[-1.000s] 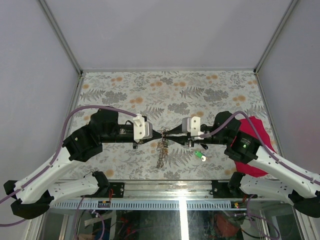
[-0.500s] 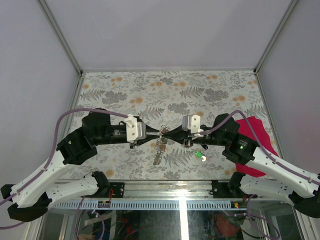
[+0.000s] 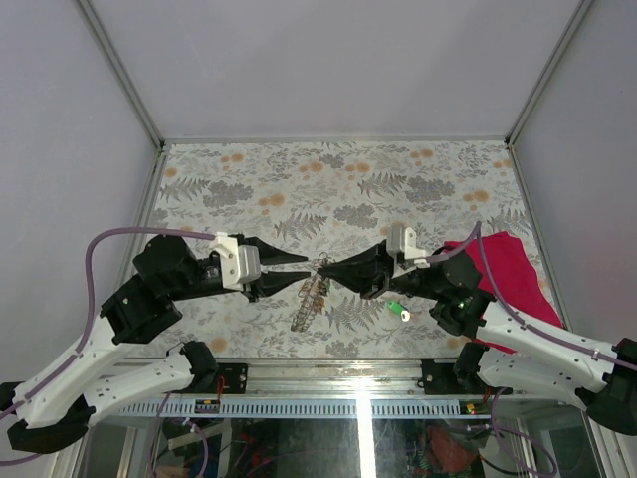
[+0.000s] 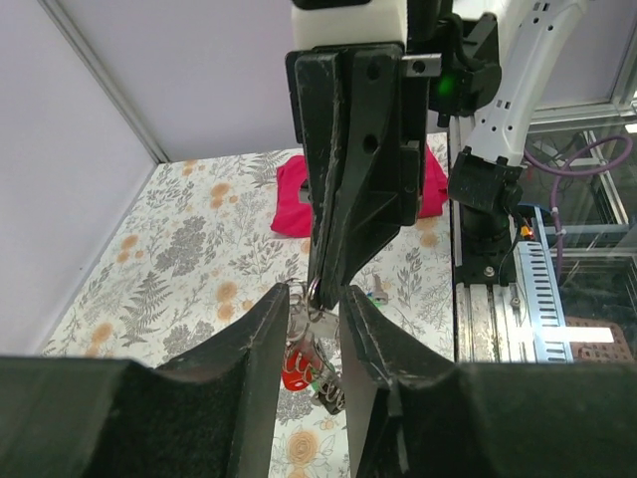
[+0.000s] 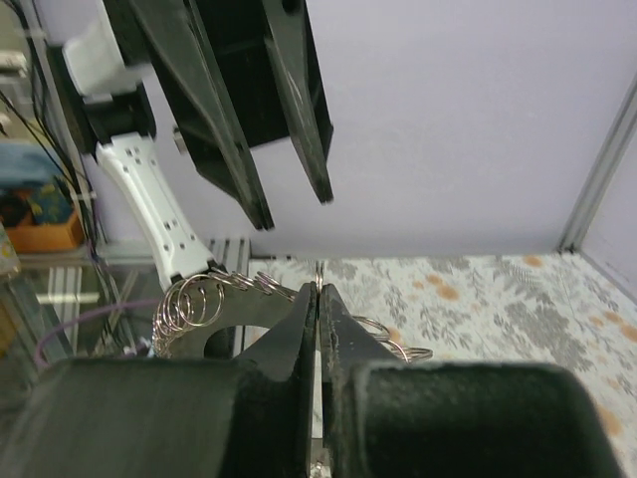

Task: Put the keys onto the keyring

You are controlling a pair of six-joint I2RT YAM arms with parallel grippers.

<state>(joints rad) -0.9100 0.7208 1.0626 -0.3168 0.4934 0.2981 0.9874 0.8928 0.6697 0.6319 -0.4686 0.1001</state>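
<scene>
Robotics lab / test cell, not a home or shop. Evidence: 2 robot arms, left arm (image 3: pixel 85 351) and right arm (image 3: pixel 542 339), bolted at the bottom edge of the top view. Work area is boxed in w/ plain pale wall panels (image 3: pixel 338 60) held by aluminium posts (image 3: pixel 117 70), upper left and upper right. Table (image 3: pixel 338 189) has a floral printed cover, centre frame. Purple cables (image 3: pixel 139 231) loop off the arms. Slotted cable duct (image 3: pixel 299 407) runs along the bottom, loose wiring (image 3: pixel 229 448) below it. Green status LED (image 4: pixel 443 87) lit on the right arm, top of left wrist view.
</scene>
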